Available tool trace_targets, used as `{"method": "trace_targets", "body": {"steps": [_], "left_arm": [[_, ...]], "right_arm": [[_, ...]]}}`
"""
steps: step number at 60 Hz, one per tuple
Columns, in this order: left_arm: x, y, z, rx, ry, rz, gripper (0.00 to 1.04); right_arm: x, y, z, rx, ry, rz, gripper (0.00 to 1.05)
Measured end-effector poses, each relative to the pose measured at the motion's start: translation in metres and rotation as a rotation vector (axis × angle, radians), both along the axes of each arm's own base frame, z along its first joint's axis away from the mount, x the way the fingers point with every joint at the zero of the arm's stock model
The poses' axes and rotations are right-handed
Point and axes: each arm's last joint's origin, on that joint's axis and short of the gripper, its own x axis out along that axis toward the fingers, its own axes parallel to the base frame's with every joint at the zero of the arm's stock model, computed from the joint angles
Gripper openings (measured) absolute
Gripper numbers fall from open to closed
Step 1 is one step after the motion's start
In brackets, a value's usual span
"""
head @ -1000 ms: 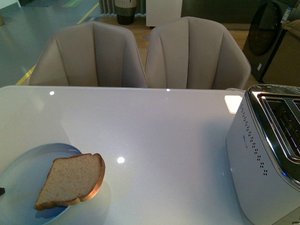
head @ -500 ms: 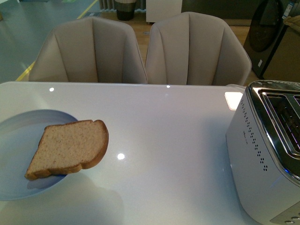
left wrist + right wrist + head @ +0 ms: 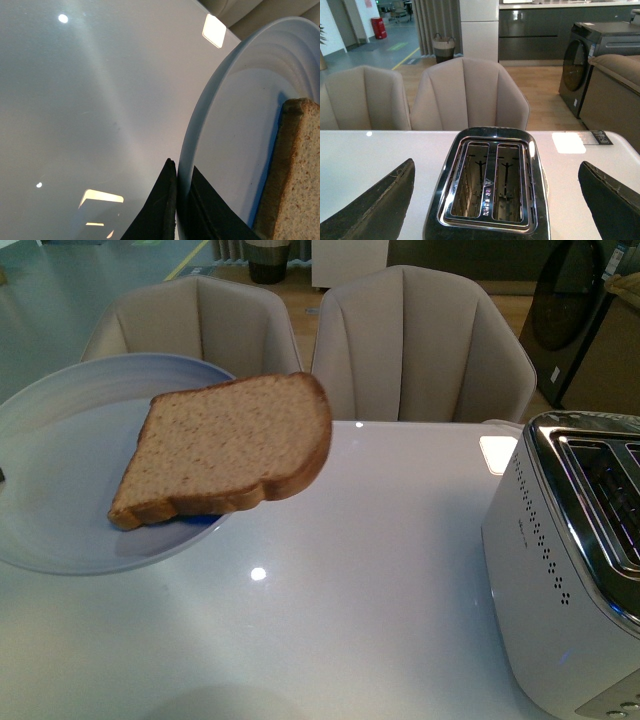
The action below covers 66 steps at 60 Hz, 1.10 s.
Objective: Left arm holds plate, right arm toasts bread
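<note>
The pale blue-grey plate (image 3: 60, 460) hangs in the air at the left of the front view, above the white table (image 3: 350, 570). On it lies the slice of brown bread (image 3: 228, 445), with its rounded end jutting past the plate's rim. In the left wrist view my left gripper (image 3: 177, 172) is shut on the plate (image 3: 235, 125), one black jaw on each side of the rim, and the bread (image 3: 295, 175) lies just beyond. My right gripper (image 3: 495, 200) is open above the toaster (image 3: 487, 185), with its two slots empty between the jaws.
The silver toaster (image 3: 570, 570) stands at the table's right edge. Two beige chairs (image 3: 420, 350) stand behind the table. Farther back are a washing machine (image 3: 577, 60), cabinets and a bin (image 3: 442, 47).
The plate with the bread has risen from near the table's front left to well above it, and looks larger and closer. The toaster has not moved.
</note>
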Motion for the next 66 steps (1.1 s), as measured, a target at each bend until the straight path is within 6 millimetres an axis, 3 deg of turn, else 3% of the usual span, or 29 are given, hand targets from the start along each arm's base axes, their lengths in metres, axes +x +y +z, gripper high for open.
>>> {"method": "trace_targets", "body": {"steps": [16, 36, 47, 66], "left_arm": [[-0.005, -0.061, 0.033, -0.025, -0.017, -0.057, 0.03], [-0.012, -0.115, 0.040, -0.050, 0.005, -0.124, 0.03], [-0.014, -0.128, 0.040, -0.058, 0.015, -0.142, 0.03], [-0.014, -0.128, 0.040, -0.059, 0.016, -0.131, 0.03]], "right_arm": [[0.000, 0.000, 0.000, 0.000, 0.000, 0.000, 0.96], [0.000, 0.000, 0.000, 0.000, 0.000, 0.000, 0.96], [0.000, 0.000, 0.000, 0.000, 0.000, 0.000, 0.96], [0.000, 0.000, 0.000, 0.000, 0.000, 0.000, 0.96]]}}
